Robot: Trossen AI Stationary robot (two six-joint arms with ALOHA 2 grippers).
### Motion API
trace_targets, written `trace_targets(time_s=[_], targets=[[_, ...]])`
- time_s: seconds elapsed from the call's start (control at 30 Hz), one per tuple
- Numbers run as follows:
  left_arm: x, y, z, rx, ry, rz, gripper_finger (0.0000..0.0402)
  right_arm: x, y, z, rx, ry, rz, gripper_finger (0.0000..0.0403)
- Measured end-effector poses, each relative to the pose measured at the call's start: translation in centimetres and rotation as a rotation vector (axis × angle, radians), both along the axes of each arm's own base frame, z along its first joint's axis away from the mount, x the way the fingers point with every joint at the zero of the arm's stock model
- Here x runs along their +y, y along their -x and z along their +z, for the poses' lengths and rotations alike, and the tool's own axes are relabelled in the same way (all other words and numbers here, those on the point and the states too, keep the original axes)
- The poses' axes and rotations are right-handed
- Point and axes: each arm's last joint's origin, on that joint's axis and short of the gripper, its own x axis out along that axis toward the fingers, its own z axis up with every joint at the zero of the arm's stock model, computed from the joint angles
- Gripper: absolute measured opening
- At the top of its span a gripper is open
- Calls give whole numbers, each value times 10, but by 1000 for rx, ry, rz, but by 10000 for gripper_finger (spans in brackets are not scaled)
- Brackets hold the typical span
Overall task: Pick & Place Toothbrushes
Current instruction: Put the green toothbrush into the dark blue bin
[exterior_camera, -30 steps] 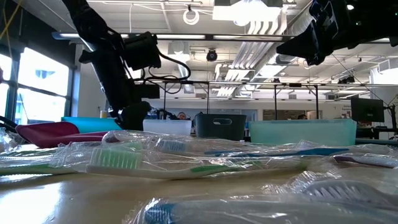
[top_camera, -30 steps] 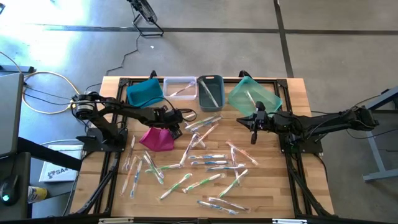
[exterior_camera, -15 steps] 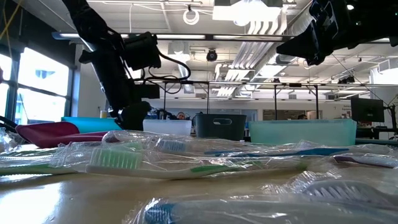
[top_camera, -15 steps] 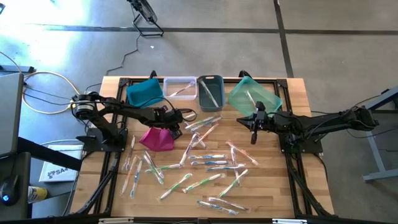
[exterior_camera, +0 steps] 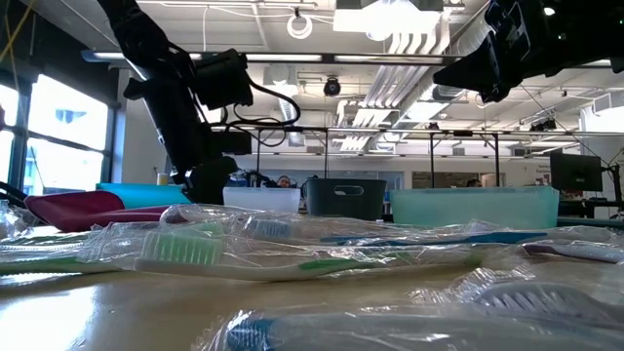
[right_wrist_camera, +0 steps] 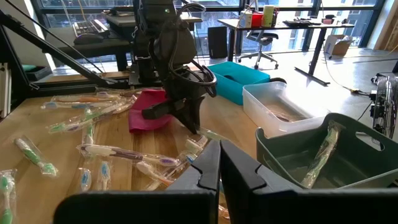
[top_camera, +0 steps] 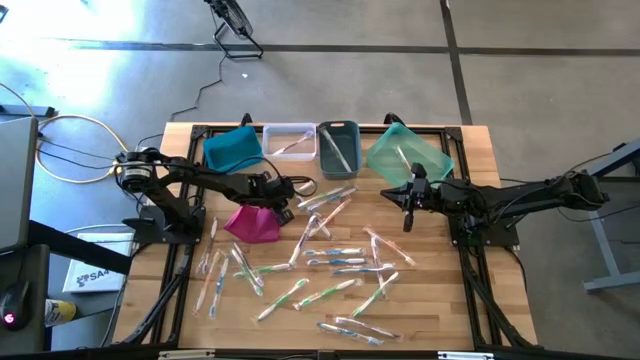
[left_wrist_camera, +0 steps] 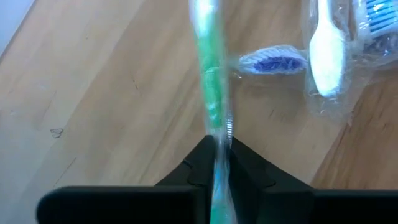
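Observation:
Several wrapped toothbrushes (top_camera: pixel 330 262) lie scattered over the wooden table. My left gripper (left_wrist_camera: pixel 219 142) reaches slanting down beside the magenta pouch (top_camera: pixel 252 222) and is shut on a green-handled toothbrush (left_wrist_camera: pixel 210 87) in clear wrap. In the high view the left gripper (top_camera: pixel 293 196) shows left of the table's middle. My right gripper (top_camera: pixel 403 197) hangs shut and empty above the table, in front of the teal bin (top_camera: pixel 405 152). My left gripper pinches the green toothbrush's handle (left_wrist_camera: pixel 216 127) between its two fingers, which come slanting down from the table's left. The brush runs on straight ahead of the fingertips. Its white far end (left_wrist_camera: pixel 203 15) looks to lie on the table.
Along the far edge stand a blue bin (top_camera: pixel 232 148), a clear bin (top_camera: pixel 289 140), a grey bin (top_camera: pixel 338 147) and the teal bin, some with a toothbrush inside. A white brush and a blue-bristled one (left_wrist_camera: pixel 273 62) lie close by the held one.

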Motion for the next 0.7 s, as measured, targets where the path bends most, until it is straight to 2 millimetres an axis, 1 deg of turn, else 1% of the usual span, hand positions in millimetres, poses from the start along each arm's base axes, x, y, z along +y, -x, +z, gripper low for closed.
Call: trace_targets(time_s=[0.2,0.37,0.7], targets=[[1,0,0,-4,-16,8,6,0,0,0,0,0,0,4],[2,-3,1,-32,-37,5,2,0,0,0,0,0,0,4],[2,-3,3,-24,-71,-12,0,0,0,0,0,0,0,4]])
